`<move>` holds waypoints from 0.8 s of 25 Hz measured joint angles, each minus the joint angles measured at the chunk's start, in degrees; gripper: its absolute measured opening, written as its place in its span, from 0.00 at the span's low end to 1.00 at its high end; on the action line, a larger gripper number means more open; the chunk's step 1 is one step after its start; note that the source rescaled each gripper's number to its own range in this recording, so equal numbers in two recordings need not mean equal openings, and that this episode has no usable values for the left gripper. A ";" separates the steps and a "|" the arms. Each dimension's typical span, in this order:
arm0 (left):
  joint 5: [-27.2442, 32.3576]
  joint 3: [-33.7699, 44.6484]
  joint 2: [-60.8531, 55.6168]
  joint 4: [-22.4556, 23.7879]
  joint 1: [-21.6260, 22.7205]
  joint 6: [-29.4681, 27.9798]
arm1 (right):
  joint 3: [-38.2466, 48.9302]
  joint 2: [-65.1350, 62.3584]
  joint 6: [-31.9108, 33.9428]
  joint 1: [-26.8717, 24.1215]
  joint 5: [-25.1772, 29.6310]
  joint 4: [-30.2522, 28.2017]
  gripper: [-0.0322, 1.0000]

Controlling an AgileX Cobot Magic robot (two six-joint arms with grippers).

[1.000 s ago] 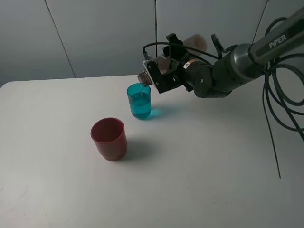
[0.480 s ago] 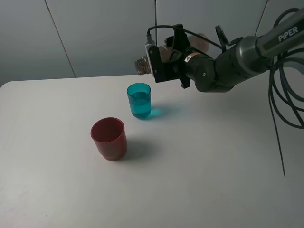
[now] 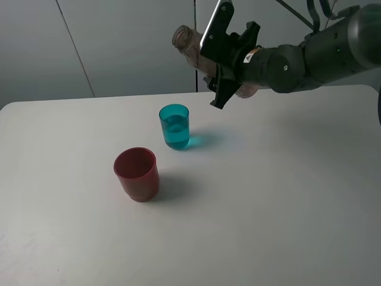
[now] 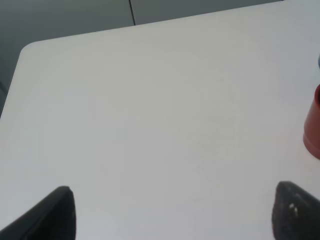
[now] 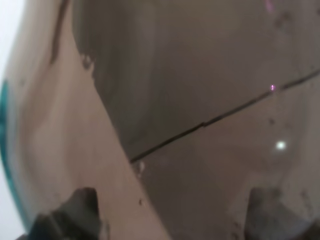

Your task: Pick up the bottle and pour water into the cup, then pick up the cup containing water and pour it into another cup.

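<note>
My right gripper [image 3: 218, 59] is shut on the smoky grey-brown bottle [image 3: 186, 40] and holds it high above the table, behind and to the right of the teal cup. The bottle is tilted with its open neck pointing up and to the left. It fills the right wrist view [image 5: 190, 100] between the fingertips [image 5: 75, 212]. The teal cup [image 3: 174, 126] stands upright with water in it. The red cup [image 3: 137, 174] stands upright in front of it to the left; its edge shows in the left wrist view [image 4: 313, 125]. My left gripper [image 4: 175, 217] is open and empty over bare table.
The white table [image 3: 268, 196] carries only the two cups. Its back edge meets a grey panelled wall [image 3: 119, 42]. The right arm's cables hang at the far right edge [image 3: 378, 107]. The left arm does not show in the exterior view.
The right gripper has lifted the bottle away from the teal cup's rim and tipped it back, so the neck went from pointing down at the cup to pointing up-left.
</note>
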 joint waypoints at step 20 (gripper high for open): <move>0.00 0.00 0.00 0.00 0.00 0.00 | 21.75 -3.30 44.27 -9.47 -24.64 -3.94 0.03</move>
